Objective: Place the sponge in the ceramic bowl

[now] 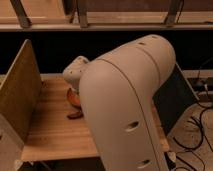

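Orange-brown ceramic bowl [73,98] just below pincer [75,75]; cannot tell pincer's state, arm [130,100] blocking.

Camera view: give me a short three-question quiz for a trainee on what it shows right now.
1. True or false: the sponge lies in plain sight on the table.
2. What fills most of the view? A) the robot arm B) a white cup C) a cardboard box
3. Does the small dark reddish-brown piece lie nearer the camera than the ceramic bowl, or farther?
Key: 1 false: no sponge shows, and the gripper is out of view too, hidden behind the arm. 2 A. 3 nearer the camera.
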`<state>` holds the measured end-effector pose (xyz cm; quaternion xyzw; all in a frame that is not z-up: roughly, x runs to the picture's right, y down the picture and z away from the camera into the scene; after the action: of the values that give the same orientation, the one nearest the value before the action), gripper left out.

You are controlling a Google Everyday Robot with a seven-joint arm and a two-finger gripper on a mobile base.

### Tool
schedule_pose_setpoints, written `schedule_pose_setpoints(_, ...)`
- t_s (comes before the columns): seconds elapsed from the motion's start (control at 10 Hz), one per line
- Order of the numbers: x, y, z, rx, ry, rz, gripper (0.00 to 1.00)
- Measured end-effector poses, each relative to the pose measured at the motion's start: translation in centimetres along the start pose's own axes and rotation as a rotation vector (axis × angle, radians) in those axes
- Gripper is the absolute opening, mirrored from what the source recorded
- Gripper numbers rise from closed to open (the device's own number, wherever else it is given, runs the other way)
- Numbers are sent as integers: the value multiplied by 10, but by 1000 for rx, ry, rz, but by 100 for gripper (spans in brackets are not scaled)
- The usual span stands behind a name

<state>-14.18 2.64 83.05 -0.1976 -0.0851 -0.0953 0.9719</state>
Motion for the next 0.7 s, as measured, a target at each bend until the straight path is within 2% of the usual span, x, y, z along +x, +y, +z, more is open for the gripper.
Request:
schedule_pose_setpoints(0.2,20,-22,-4,69,-9,3,0)
schedule_pose_setpoints(0.3,21,-31,-3,111,-55,21,0)
schedule_pose_setpoints(0.4,20,-33,1,129,-90,31,0)
schedule_pose_setpoints(0.7,3,-31,24,158,-235,23,0)
